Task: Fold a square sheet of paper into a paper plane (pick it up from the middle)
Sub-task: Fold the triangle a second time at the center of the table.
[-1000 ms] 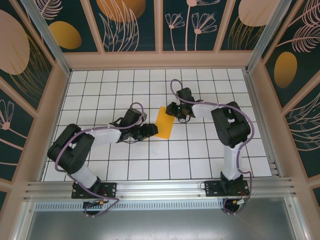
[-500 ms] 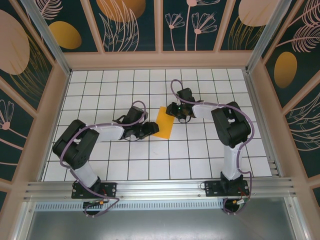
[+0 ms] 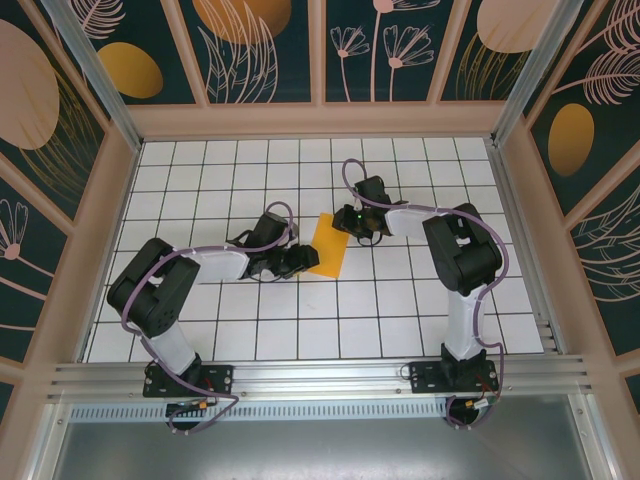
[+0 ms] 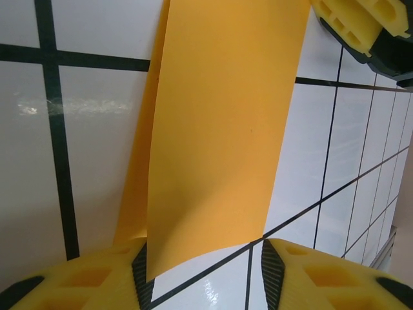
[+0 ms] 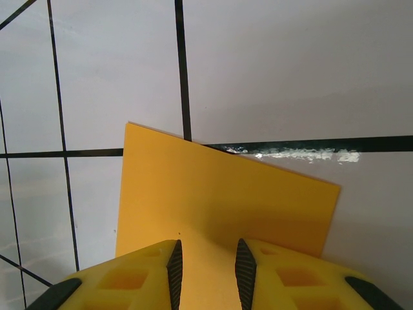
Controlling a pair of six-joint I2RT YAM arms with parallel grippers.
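Note:
The square sheet of paper (image 3: 327,244) lies on the white grid floor as an orange-yellow rectangle with a second layer showing along one side; no paper plane shape is in view. My left gripper (image 3: 303,261) sits at its lower left edge. In the left wrist view the paper (image 4: 219,129) runs away from my left gripper (image 4: 205,274), whose jaws stand open around its near edge, one corner at the left pad (image 4: 141,274). My right gripper (image 3: 347,224) is at the upper right edge. In the right wrist view its jaws (image 5: 206,271) stand narrowly open over the paper (image 5: 219,194).
The floor (image 3: 250,320) is a white tiled grid with dark lines, walled by wooden frames and dark patterned panels (image 3: 270,50). A metal rail (image 3: 320,375) runs along the near edge. One yellow finger of the right gripper (image 4: 361,26) shows at the top right of the left wrist view.
The left gripper has slid slightly right toward the paper's edge, its jaws have narrowed, and the left elbow has shifted. The right arm has stayed in place.

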